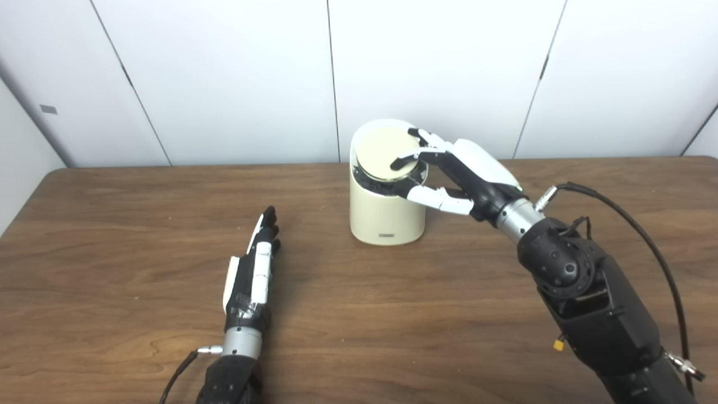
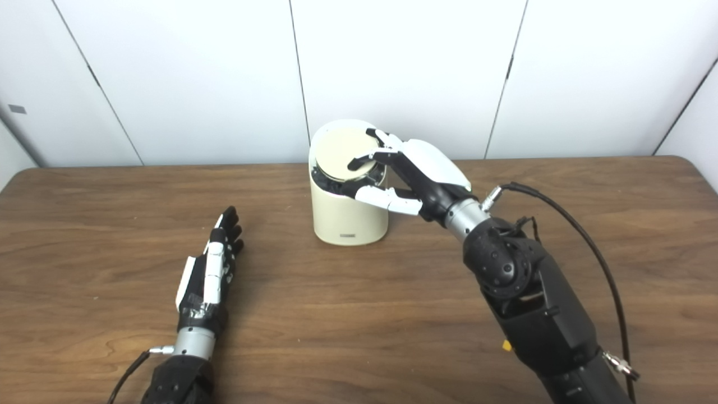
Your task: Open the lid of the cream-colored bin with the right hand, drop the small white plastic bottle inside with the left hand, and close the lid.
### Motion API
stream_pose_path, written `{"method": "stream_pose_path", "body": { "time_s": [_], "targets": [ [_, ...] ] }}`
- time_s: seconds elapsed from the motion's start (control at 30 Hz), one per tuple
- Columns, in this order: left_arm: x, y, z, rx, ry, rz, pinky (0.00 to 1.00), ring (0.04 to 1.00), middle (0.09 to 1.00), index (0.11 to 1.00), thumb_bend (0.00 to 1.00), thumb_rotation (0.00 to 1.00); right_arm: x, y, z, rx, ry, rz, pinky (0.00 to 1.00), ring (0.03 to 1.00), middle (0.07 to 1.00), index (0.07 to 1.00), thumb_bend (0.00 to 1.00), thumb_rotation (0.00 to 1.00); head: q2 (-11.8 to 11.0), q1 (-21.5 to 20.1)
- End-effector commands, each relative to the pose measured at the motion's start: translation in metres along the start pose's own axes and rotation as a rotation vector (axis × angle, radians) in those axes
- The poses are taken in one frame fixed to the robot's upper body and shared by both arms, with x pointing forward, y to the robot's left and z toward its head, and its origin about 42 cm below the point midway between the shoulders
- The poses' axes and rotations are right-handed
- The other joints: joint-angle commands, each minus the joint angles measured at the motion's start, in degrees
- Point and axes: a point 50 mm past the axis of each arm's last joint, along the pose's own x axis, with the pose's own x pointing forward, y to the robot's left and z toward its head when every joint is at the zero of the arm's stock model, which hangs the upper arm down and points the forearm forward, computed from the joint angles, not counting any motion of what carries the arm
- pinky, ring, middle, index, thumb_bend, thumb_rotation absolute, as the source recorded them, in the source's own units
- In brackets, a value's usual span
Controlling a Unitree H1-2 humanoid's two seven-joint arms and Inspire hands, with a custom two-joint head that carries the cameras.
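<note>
My right hand (image 1: 460, 174) is at the top of the bin (image 1: 386, 213), fingers (image 1: 405, 161) spread onto the lid (image 1: 383, 152) and thumb under its near edge; the lid sits tilted with a dark gap below it. My left hand (image 1: 253, 275) is held open above the table (image 1: 112, 235), holding nothing, well left of the bin. I can't see the bottle.

Brown wooden table (image 1: 392, 314), white panelled wall (image 1: 437, 73) behind

bin (image 1: 387, 216) cream | table (image 1: 392, 314) brown woodgrain | wall (image 1: 437, 73) white
</note>
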Motion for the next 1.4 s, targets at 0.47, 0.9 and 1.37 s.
{"method": "stream_pose_path", "body": {
  "time_s": [0.47, 0.9, 1.37],
  "targets": [
    [0.003, -0.005, 0.006, 0.052, -0.025, -0.001, 1.00, 1.000, 1.000, 1.000, 0.69, 1.00, 0.000, 0.000, -0.001, -0.057, 0.016, 0.061, 1.00, 1.000, 1.000, 0.723, 0.59, 1.00, 0.6, 0.1],
    [0.005, -0.009, 0.009, 0.037, -0.051, -0.009, 1.00, 1.000, 1.000, 1.000, 0.70, 1.00, 0.002, 0.005, -0.006, -0.161, 0.034, 0.105, 1.00, 1.000, 1.000, 0.715, 0.69, 1.00, 0.5, 0.4],
    [0.009, -0.009, 0.010, 0.022, -0.089, -0.007, 1.00, 1.000, 1.000, 1.000, 0.70, 1.00, 0.001, -0.001, -0.005, -0.150, 0.014, 0.062, 1.00, 1.000, 1.000, 0.736, 0.66, 1.00, 0.1, 0.6]
  ]
}}
